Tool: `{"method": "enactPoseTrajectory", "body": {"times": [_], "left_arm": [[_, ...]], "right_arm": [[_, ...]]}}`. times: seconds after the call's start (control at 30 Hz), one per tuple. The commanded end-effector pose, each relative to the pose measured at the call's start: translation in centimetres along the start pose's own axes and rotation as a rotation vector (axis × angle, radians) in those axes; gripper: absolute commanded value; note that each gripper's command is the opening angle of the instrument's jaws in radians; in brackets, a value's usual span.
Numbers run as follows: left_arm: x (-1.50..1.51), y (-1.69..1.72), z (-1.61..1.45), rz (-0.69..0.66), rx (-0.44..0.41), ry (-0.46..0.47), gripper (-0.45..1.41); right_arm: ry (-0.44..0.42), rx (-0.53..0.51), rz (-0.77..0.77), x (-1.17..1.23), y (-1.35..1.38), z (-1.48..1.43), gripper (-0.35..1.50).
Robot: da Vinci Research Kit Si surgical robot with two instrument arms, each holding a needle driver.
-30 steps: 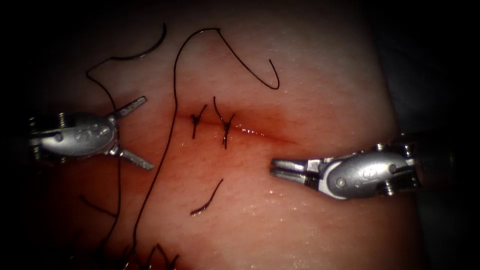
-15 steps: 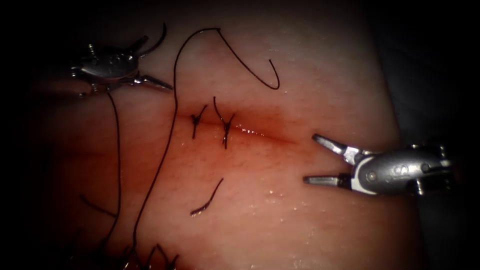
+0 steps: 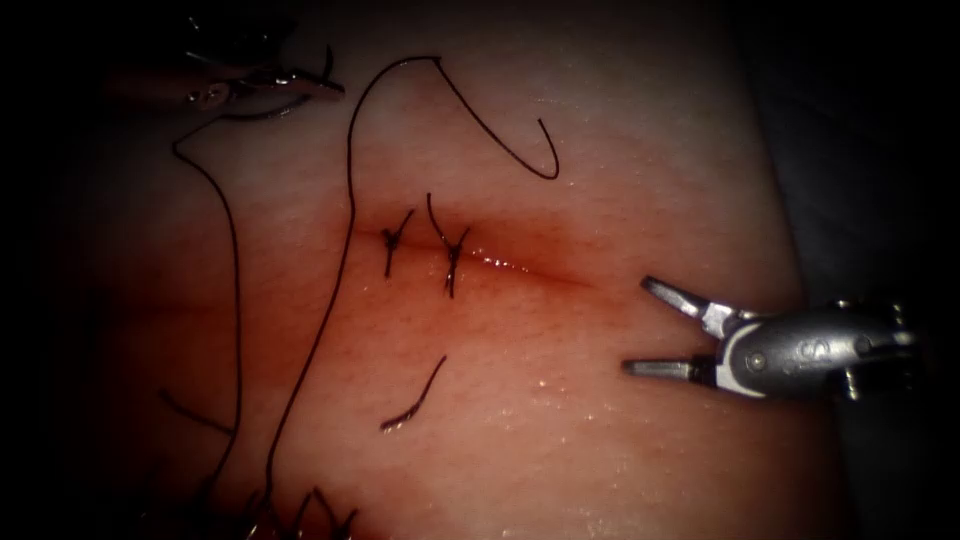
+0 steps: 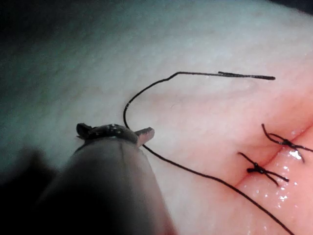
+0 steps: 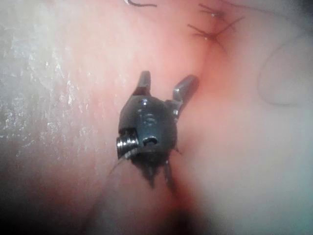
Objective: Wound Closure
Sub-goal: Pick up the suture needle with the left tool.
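Right tool [image 3: 636, 327] is seen with jaws spread wide and nothing held. It hangs just off the right end of the cut [image 3: 530, 268], over bare tissue [image 3: 620, 150]. The same spread jaws are seen in the right wrist view [image 5: 166, 88], empty and pointing toward the stitches [image 5: 210, 36].

Left tool [image 3: 312, 86] is found far up on the left side of the cut, well apart from it, in dim light. Its tip is placed right over the curved needle [image 3: 327, 62], about mid-curve. Whether the needle is actually gripped cannot be told. The needle is seen lying on the tissue surface, not driven into it. In the left wrist view the tool tip [image 4: 139, 134] is seen touching or just beside the thread [image 4: 195, 171].

The thread [image 3: 340, 260] is run from the needle down the left side and looped back up past the cut. Two knotted stitches [image 3: 395, 238] [image 3: 452, 246] are seated across the left part of the cut. A loose cut end of thread [image 3: 412, 400] is left below the cut. Red fluid [image 3: 480, 300] is spread around the cut.
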Motion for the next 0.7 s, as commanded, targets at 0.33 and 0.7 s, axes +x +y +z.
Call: {"method": "enactPoseTrajectory", "body": {"times": [0.33,0.7], "left_arm": [[-0.22,-0.18,0.41,-0.018,0.001,-0.139,0.77],[-0.37,-0.28,0.66,-0.016,-0.062,-0.185,0.17]], "right_arm": [[0.000,0.002,0.002,-0.05,-0.10,0.05,1.06],[-0.001,0.003,0.005,-0.07,-0.13,0.04,1.06]]}}
